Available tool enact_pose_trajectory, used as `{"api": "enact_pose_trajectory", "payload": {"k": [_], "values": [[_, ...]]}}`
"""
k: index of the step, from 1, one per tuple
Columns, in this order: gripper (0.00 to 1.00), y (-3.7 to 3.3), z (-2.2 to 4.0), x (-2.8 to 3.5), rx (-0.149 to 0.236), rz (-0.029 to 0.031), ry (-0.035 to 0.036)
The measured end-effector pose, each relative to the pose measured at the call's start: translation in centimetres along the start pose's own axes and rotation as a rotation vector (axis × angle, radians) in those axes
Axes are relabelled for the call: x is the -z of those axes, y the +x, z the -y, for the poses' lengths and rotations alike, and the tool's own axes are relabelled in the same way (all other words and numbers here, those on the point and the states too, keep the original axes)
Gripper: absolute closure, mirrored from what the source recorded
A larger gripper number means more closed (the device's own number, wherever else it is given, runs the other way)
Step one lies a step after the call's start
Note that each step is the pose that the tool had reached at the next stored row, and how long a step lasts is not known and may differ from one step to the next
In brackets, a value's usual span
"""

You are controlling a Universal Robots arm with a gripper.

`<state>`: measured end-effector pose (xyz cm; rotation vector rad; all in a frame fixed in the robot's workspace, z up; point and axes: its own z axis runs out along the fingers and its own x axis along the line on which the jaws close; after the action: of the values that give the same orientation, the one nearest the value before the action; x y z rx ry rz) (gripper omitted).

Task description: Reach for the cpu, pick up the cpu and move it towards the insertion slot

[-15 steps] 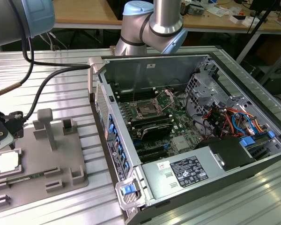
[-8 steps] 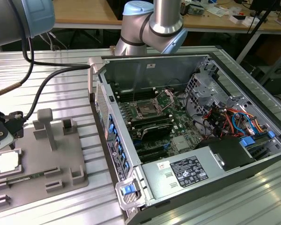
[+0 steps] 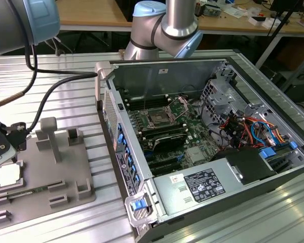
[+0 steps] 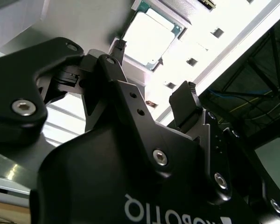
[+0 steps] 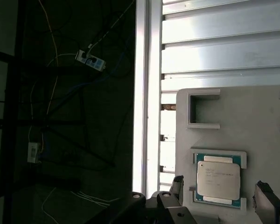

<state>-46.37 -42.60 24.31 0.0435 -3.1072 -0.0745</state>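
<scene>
so the tool (image 4: 154, 70) is hanging right over the cpu (image 5: 218, 181), opened up with nothing gripped. in both wrist views the two black fingers (image 4: 189, 95) are spread wide. the chip sits past their tips with one finger off to either side, and neither touches it as far as the views show. the cpu lies flat in a square pocket of a grey fixture plate (image 3: 66, 172), silvery top up, with a thin teal-green rim peeking round the edges. the plate lies on the ribbed aluminium worktop (image 3: 273, 212), and the cpu's pocket is near the worktop's outer edge.

the insertion slot (image 3: 157, 120) is well apart from the tool. it's over on the motherboard (image 3: 192, 131) inside the open pc case (image 3: 167, 71), which lies on its side on the same worktop, beyond the far side of the fixture plate from the tool. the slot has a shiny silver frame round a dark centre, with thin wire levers beside it. a black cable (image 3: 31, 58) drops from the arm (image 3: 15, 25) down toward the tool. a couple of upright grey posts (image 3: 50, 136) stand on the plate, between the tool and the case.
</scene>
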Motion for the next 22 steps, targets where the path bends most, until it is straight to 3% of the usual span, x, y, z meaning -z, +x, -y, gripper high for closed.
{"api": "enact_pose_trajectory", "payload": {"k": [11, 19, 22], "values": [[0.34, -0.18, 0.09, -1.71, 0.0, 0.0, 0.0], [0.34, -0.19, 0.09, -1.76, 0.0, 0.0, -0.0022], [0.34, -0.2, 0.11, -2.15, 0.0, 0.0, -0.0023]]}}
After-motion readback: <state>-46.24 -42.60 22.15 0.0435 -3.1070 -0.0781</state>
